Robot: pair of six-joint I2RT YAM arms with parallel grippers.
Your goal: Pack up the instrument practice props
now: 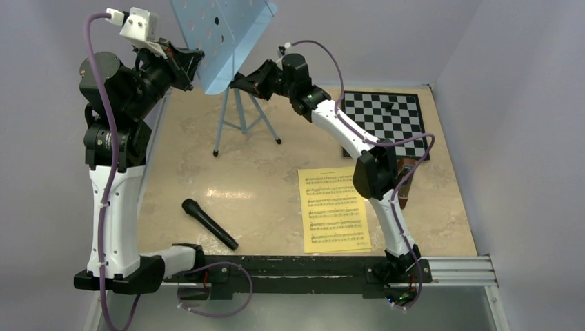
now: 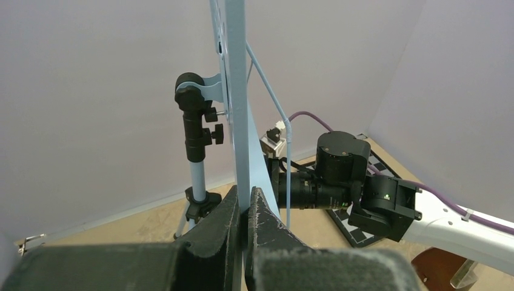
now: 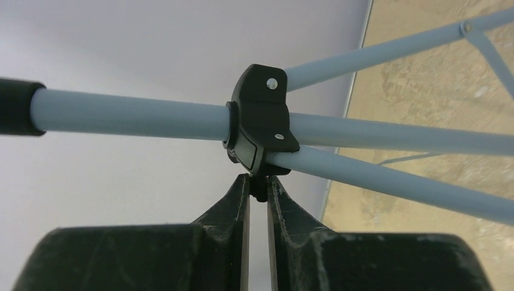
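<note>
Clamping music stand tray (image 2: 235, 91): left gripper (image 2: 245, 206); right gripper (image 3: 259, 188) pinches collar (image 3: 259, 118).

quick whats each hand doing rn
left hand: closed on the tray edge
right hand: closed on the black collar

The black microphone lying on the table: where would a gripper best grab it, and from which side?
The black microphone lies flat and diagonal on the beige table. Likely best: its slim handle near mid-length, from straight above, jaws closing across its long axis, clear of the wider head.
</note>
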